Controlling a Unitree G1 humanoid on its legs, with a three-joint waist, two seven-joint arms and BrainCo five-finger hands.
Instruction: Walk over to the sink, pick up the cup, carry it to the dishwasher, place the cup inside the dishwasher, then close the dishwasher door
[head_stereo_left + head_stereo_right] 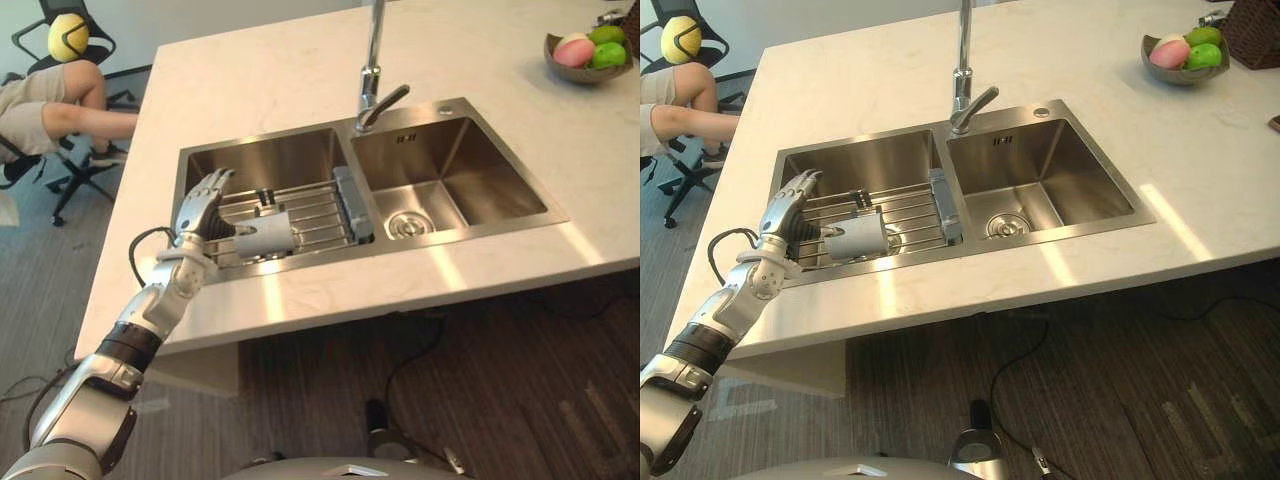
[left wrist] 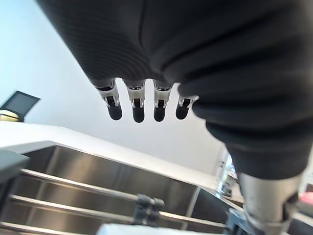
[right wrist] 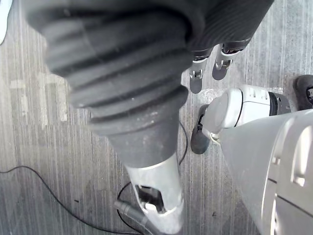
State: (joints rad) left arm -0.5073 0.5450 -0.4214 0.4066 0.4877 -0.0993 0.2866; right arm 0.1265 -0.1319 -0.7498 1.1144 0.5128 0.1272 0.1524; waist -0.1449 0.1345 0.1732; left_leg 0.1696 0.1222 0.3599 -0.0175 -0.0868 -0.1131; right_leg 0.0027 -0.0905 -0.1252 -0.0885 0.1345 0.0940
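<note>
A grey metal cup (image 1: 262, 240) lies on its side on the wire rack (image 1: 320, 215) in the sink's left basin (image 1: 260, 160). My left hand (image 1: 200, 215) is over the near left corner of that basin, right beside the cup on its left. Its fingers (image 2: 138, 105) are straight and spread, and its thumb reaches toward the cup's side. The hand is open and nothing is held in it. The rack's bars (image 2: 73, 188) show past the fingers in the left wrist view. My right hand (image 3: 195, 81) hangs beside my body over the floor, fingers relaxed and holding nothing.
A tall faucet (image 1: 372, 70) stands between the two basins. The right basin (image 1: 440, 190) has a drain. A bowl of fruit (image 1: 585, 55) sits at the counter's far right. A person sits on an office chair (image 1: 50, 110) beyond the counter's left end.
</note>
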